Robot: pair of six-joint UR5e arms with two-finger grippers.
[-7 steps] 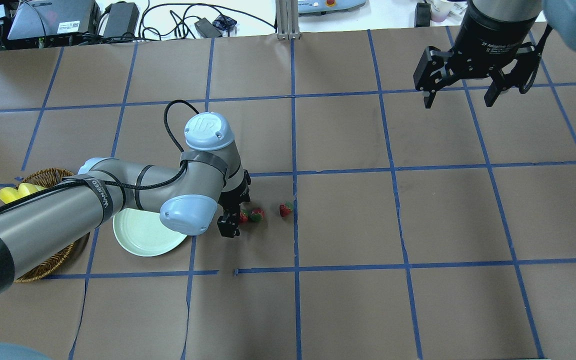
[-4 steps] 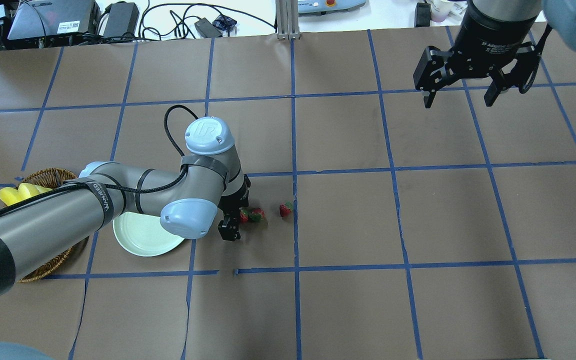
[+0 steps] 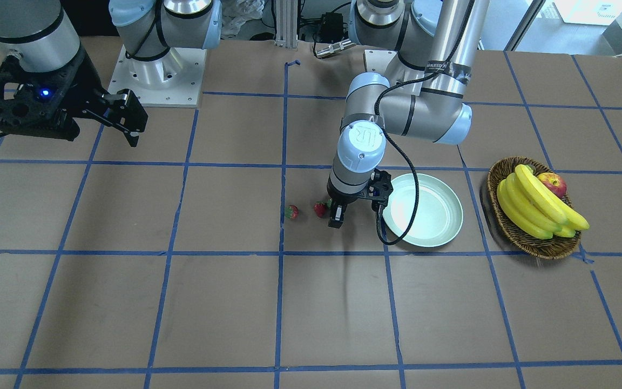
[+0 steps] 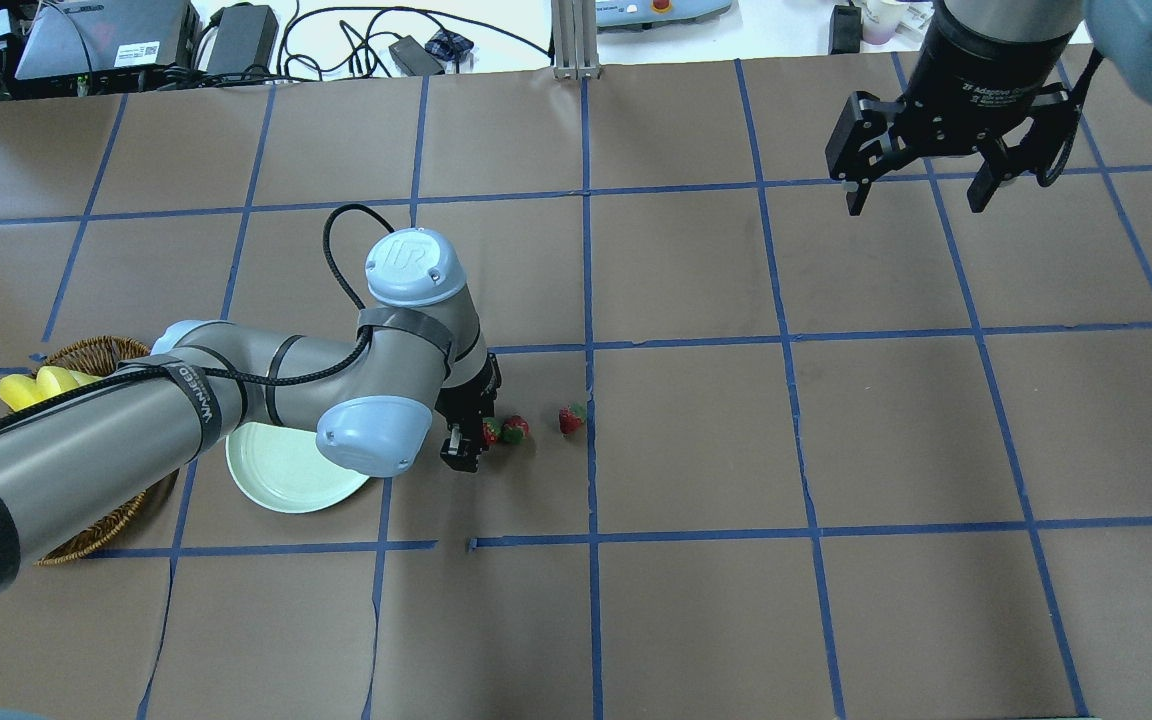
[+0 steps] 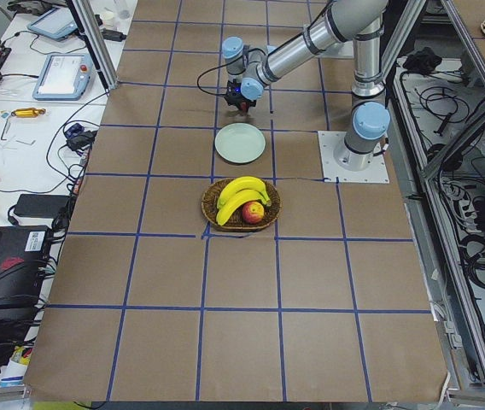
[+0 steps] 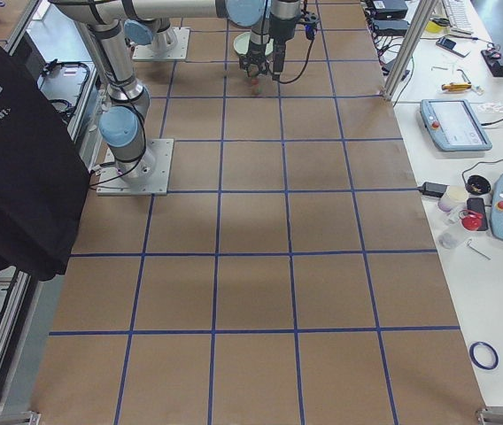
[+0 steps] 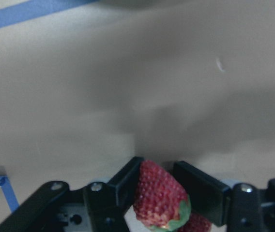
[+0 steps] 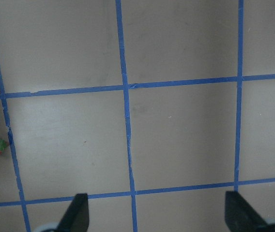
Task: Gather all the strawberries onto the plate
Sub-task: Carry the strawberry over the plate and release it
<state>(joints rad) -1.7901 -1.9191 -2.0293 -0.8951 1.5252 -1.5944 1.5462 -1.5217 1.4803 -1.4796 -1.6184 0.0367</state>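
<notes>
Three strawberries (image 4: 514, 430) in total, all outside the plate (image 3: 435, 216).
- First strawberry (image 7: 159, 198): clamped between the two fingers (image 7: 203, 193) of the left end effector (image 4: 469, 442), red tip toward the fingertips, green top toward the palm. Cannot tell whether clear of the counter (image 4: 696, 440) or touching it.
- Second strawberry (image 3: 320, 208): on the counter, just beside the first, on the side away from the plate.
- Third strawberry (image 4: 571, 419): on the counter alone, right beside a blue tape line (image 4: 591, 440), farthest of the three from the plate.

One plate: flat on the counter, near the left end effector, between that end effector and the basket (image 3: 527, 244). Partly hidden under the left arm (image 4: 136, 430) in the overhead view.

Left arm: comes in low over the basket and plate, wrist turned straight down at the counter. End effector narrowed onto the first strawberry, one finger pressing each side.

Right arm (image 4: 996, 50): held high over the far right part of the counter, well apart from strawberries and plate. Right end effector (image 4: 918, 203): pointed down at bare counter, fingers spread wide, holding nothing.

One basket: wicker, on the counter beyond the plate. Contains one bunch of bananas (image 3: 532, 208) and one apple (image 3: 553, 182).
</notes>
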